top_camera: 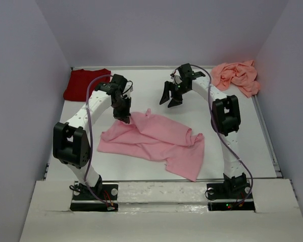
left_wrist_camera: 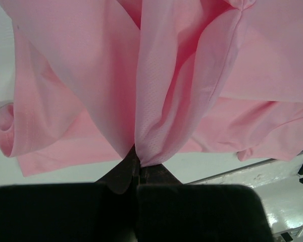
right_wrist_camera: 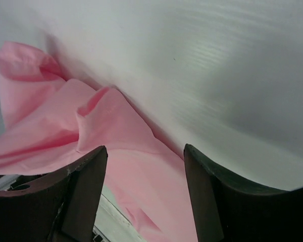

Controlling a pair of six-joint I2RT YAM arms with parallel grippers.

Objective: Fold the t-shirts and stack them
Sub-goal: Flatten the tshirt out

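The light pink t-shirt [top_camera: 156,143] lies rumpled across the middle of the worktop [top_camera: 151,83]. Its long axis runs left to right and slants toward the near right. The left hand [top_camera: 125,117] is clamped on a pinch of the shirt's far-left edge, fingers together, and in the left wrist view the cloth drapes away from them in folds. The right hand [top_camera: 170,99] hovers with its 2 fingers apart and nothing between them, just beyond the shirt's far edge. From it the cloth lies toward the near side and slightly left, so this arm is the nearer 1 to the free far-right part of that edge. A matching grip there would probably let the 2 hands spread the shirt along its length. The dark red t-shirt [top_camera: 86,83] sits in the far-left corner and the salmon-pink t-shirt [top_camera: 237,75] in the far-right corner, both well apart from the hands.
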